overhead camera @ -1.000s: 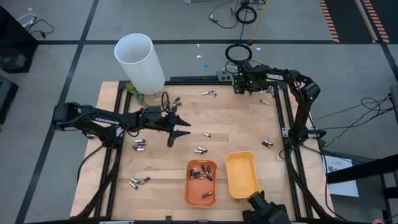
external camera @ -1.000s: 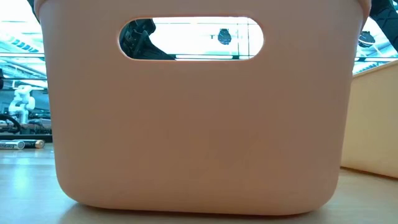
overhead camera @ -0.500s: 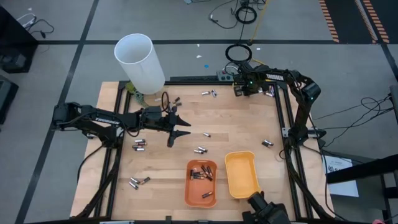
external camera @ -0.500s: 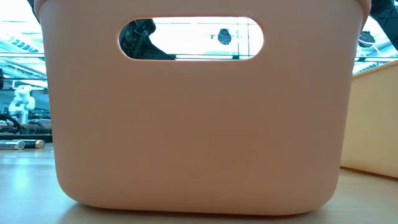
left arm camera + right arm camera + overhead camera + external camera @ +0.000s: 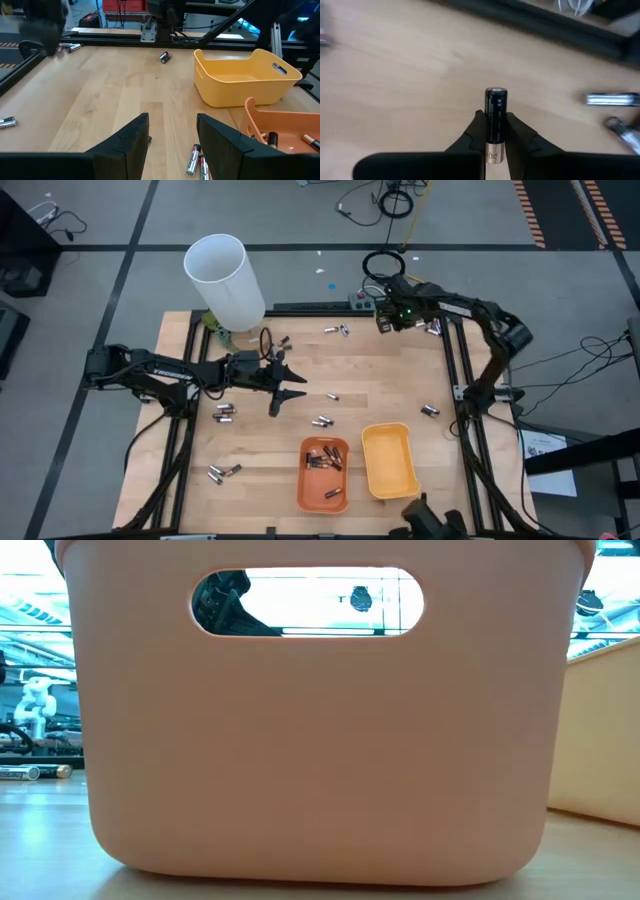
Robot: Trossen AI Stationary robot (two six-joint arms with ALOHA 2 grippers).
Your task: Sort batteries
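Observation:
Batteries lie scattered over the wooden table (image 5: 380, 380), among them a pair at the far edge (image 5: 336, 330) and one on the right (image 5: 430, 410). Over the far right corner, my right gripper (image 5: 400, 318) is shut on a dark battery with a coppery end (image 5: 496, 107). My left gripper (image 5: 285, 385) hangs open above the table's middle left, nothing between its fingers (image 5: 172, 135); two batteries (image 5: 196, 160) lie just ahead of it. An orange tray (image 5: 323, 473) holds several batteries. Beside it stands a yellow tray (image 5: 388, 460). My right gripper pinches the dark battery between its two fingertips (image 5: 475, 132), on the part next to the coppery end (image 5: 495, 139). The battery lies along the fingers, its dark end (image 5: 496, 92) sticking out past them. The fingers point steeply down, and the battery is clear of the table.
A tall white tube (image 5: 225, 280) stands at the far left corner. Two loose batteries (image 5: 610, 99) lie on the wood near my right gripper. In the low view the orange tray's wall (image 5: 320, 740) fills nearly the whole picture. A black frame rail (image 5: 450, 370) borders the table.
My right arm has lifted above the far right corner, its elbow swinging out toward the table's right edge. My left arm has kept still.

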